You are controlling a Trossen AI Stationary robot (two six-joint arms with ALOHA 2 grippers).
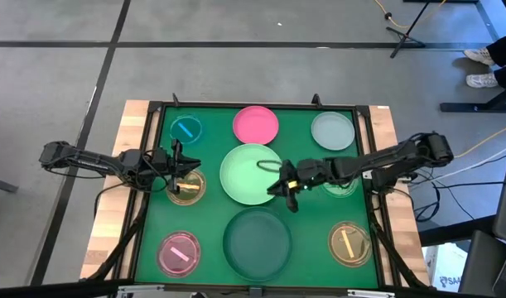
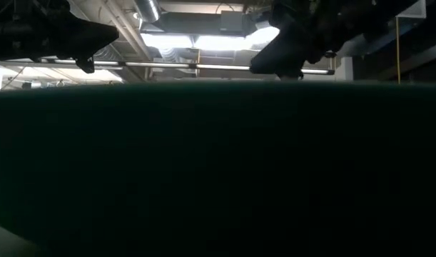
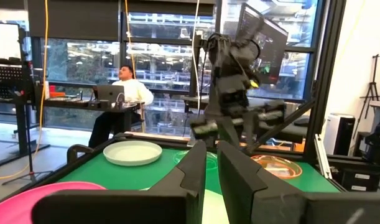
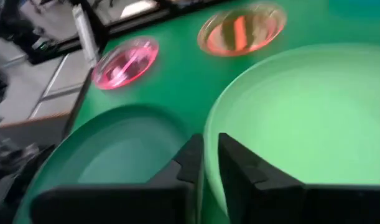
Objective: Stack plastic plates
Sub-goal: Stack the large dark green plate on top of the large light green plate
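Observation:
The large light green plate (image 1: 249, 172) lies at the middle of the green mat (image 1: 306, 165). The large dark green plate (image 1: 257, 242) lies near of it. My right gripper (image 1: 286, 190) is slightly open above the light green plate's near-right rim. My left gripper (image 1: 177, 165) is shut and empty above a small amber translucent plate (image 1: 187, 188). The pink plate (image 1: 255, 123) and the pale grey-green plate (image 1: 332, 130) lie at the far side. Small translucent plates lie at far left (image 1: 185, 129), near left (image 1: 179, 252), near right (image 1: 349, 242) and under my right arm (image 1: 341, 185). My right gripper is empty, well above the light green plate's rim (image 4: 208, 144) at its near-right side. The fingers come slanting down from the table's right. Whether that edge is raised off the mat, I cannot tell.
A raised black frame (image 1: 364, 112) borders the mat, with wooden table edge (image 1: 120, 199) outside it. Beyond the table a person (image 3: 124, 87) sits at a desk. The low view is filled by the dark green plate's rim (image 2: 218, 164).

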